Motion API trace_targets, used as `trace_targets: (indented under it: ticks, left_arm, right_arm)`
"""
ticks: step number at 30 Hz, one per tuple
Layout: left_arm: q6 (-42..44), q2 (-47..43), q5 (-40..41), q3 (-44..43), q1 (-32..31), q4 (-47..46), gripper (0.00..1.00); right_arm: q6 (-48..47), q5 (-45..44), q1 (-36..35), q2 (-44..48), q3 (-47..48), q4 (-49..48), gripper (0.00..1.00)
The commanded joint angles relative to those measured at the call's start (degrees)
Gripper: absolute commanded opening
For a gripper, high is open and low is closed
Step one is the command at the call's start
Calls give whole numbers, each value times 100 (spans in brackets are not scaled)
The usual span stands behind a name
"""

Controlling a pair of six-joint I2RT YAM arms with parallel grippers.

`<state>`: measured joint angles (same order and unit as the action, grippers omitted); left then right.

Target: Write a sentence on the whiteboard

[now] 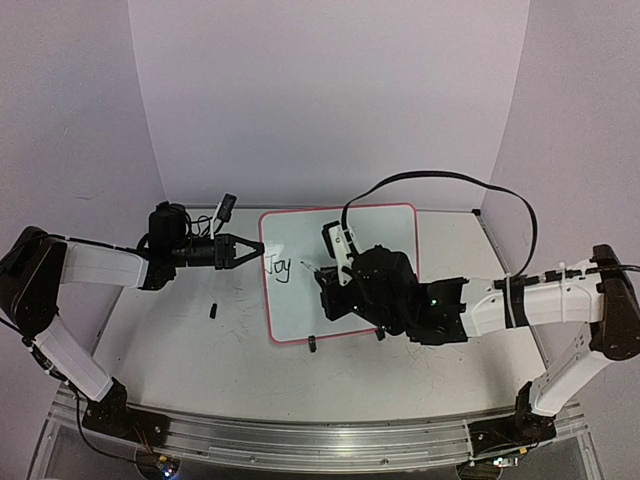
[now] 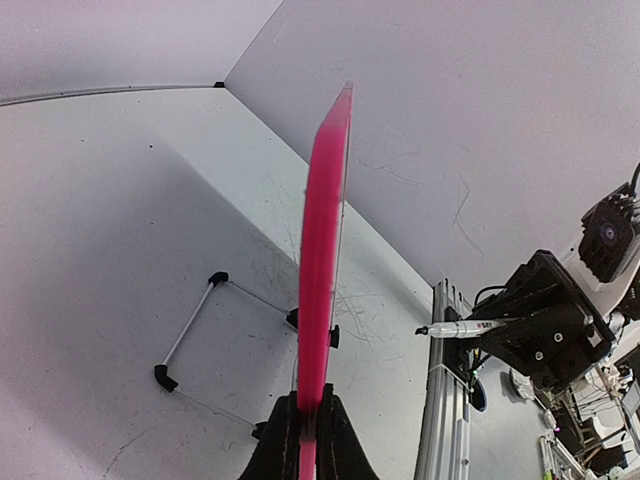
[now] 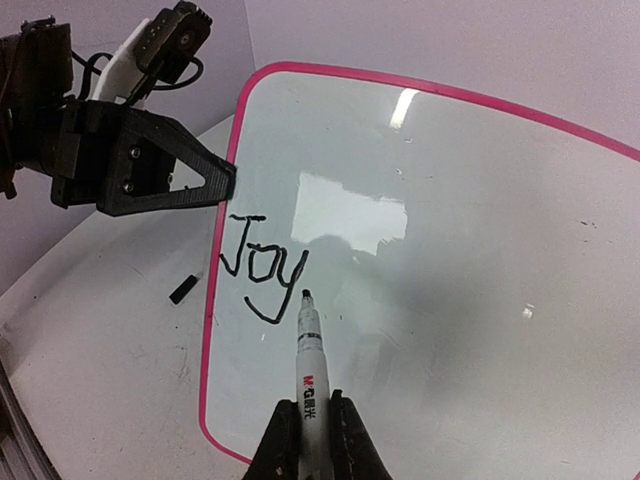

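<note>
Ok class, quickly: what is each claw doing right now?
Left claw: shut on the whiteboard rim.
Right claw: shut on the marker.

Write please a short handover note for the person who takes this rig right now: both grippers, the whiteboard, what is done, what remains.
Left gripper: shut on the left rim of the whiteboard.
Right gripper: shut on a black marker, tip just beside the "y"; contact cannot be told.
Whiteboard: mid-table, between the two arms.
Done: "Joy" is written near the left rim.
Left: the rest of the sentence; most of the board is blank.
</note>
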<state>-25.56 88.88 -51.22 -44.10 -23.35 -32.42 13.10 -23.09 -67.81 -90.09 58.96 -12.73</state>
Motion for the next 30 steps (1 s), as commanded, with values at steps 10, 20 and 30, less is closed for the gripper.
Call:
trace_targets:
  ticks: [10,20,30]
  left_arm:
    - [93,-295,-8,-7,0,-168,0]
    - [143,-353,28,-4,2,-144,0]
    - [181,-379,20,-16,6,-125,0]
  right_arm:
    - [131,-141,40,-222,464,-16,0]
    - [64,-101,133,-468,719,-133,0]
    - [200,-122,289,-709,932,-112,0]
